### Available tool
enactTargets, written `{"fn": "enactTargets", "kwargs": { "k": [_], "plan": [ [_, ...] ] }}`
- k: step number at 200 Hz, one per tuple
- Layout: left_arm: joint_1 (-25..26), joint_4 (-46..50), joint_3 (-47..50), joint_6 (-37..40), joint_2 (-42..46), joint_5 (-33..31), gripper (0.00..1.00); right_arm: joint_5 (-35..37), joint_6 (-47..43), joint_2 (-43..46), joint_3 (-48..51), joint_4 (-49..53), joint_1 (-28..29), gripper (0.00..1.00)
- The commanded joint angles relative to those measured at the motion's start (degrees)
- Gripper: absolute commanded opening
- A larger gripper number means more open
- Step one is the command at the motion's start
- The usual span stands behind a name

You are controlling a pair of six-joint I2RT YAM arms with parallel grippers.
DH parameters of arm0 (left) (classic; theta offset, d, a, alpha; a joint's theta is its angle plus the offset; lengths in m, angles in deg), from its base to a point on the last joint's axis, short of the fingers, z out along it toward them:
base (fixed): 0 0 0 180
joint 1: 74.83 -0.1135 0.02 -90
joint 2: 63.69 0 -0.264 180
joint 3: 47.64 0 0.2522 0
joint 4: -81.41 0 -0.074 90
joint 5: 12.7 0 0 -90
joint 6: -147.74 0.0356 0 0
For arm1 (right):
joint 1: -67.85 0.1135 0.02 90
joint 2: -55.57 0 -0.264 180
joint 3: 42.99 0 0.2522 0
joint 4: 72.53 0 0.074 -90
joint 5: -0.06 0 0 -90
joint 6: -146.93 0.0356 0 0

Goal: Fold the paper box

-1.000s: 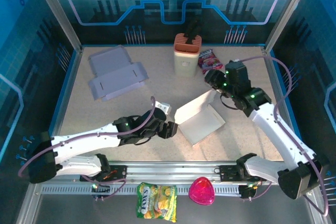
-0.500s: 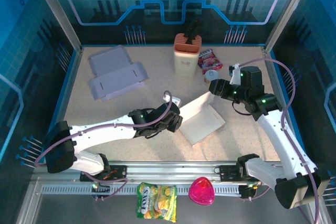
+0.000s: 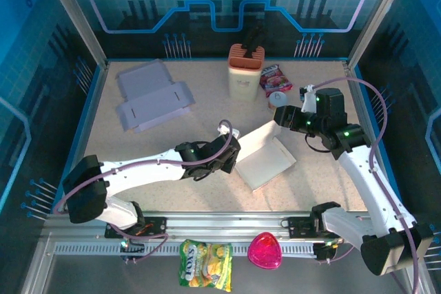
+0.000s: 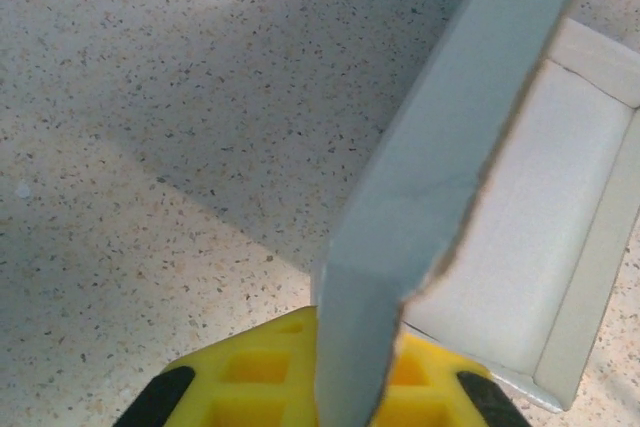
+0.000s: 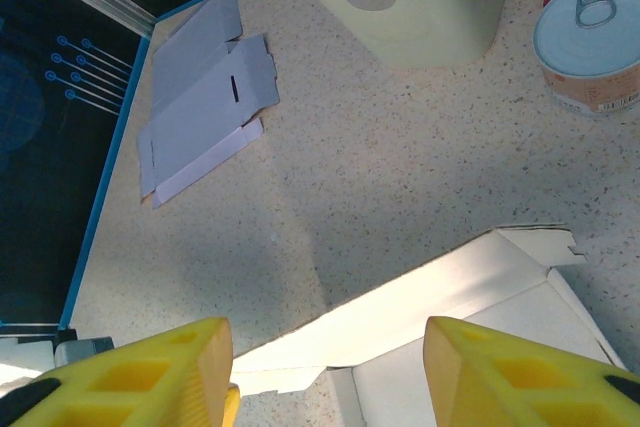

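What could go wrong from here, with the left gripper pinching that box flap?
1. The left gripper is shut on a thin flap whose edge looks ragged near the grip, so pulling may tear or crease it.
2. The right gripper hangs open above the paper box and does not pin it, so the box may slide rather than fold.
3. The can stands close to the right gripper and might get knocked.
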Motion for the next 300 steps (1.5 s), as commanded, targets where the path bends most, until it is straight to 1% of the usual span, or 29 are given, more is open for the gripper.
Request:
{"fn": "enactTargets", "kwargs": {
  "k": [1, 8, 25, 41, 73, 101, 129, 148, 174, 200, 212, 234, 271, 290, 300],
  "plan": [
    [-0.1, 2.5, -2.3, 2.0, -0.7, -2.7, 0.03, -1.2, -1.6, 1.2, 1.2, 1.3, -0.9, 0.54],
    [-0.4, 2.7, -2.4, 2.4, -0.6, -2.7, 0.0, -1.3, -1.9, 1.2, 1.3, 1.3, -0.9, 0.54],
    [-1.8, 3.0, -2.2, 4.1, 0.2, -1.7, 0.0, -1.4, -2.7, 1.2, 1.5, 1.3, -0.9, 0.54],
    [-3.9, 3.6, -2.0, 7.4, 1.6, -0.4, 0.0, -1.7, -3.7, 1.4, 1.8, 1.2, -0.9, 0.54],
    [-9.3, 4.6, -0.4, 17.5, 5.8, 5.8, 0.0, -2.5, -6.2, 1.9, 3.8, -1.4, -0.9, 0.55],
    [-16.0, 5.7, 1.5, 24.2, 9.3, 12.5, 0.0, -2.0, -8.5, 1.3, 6.3, -4.7, -0.4, 0.55],
    [-20.8, 6.6, 2.9, 28.8, 10.2, 13.9, 0.0, 1.0, -12.5, -1.3, 7.3, -7.3, 1.3, 0.55],
    [-23.7, 6.2, 4.1, 30.9, 9.9, 16.8, 0.0, 4.7, -17.7, -4.1, 7.1, -9.2, 2.9, 0.54],
    [-24.6, 6.4, 3.4, 32.2, 8.4, 17.6, 0.0, 4.7, -24.2, -9.7, 5.4, -12.2, 4.5, 0.51],
    [-25.1, 6.2, 3.7, 32.7, 8.1, 17.3, 0.0, 5.6, -31.5, -17.4, 1.0, -11.7, 6.7, 0.54],
    [-25.3, 6.1, 3.7, 32.7, 8.2, 17.3, 0.0, 5.9, -34.8, -20.0, 0.6, -13.7, 7.5, 0.55],
    [-25.5, 6.2, 3.7, 32.8, 8.1, 17.0, 0.0, 6.1, -39.7, -23.8, 0.3, -17.0, 7.3, 0.57],
    [-25.6, 6.0, 3.5, 32.7, 7.4, 16.4, 0.0, 5.5, -42.6, -28.9, -3.7, -17.6, 6.3, 0.61],
    [-25.6, 6.0, 3.4, 32.8, 7.2, 16.0, 0.0, 4.1, -43.7, -31.1, -5.6, -17.7, 6.4, 0.61],
    [-25.7, 6.2, 3.4, 32.8, 7.1, 15.6, 0.0, 3.2, -44.3, -32.5, -7.0, -16.3, 6.4, 0.59]
  ]
}}
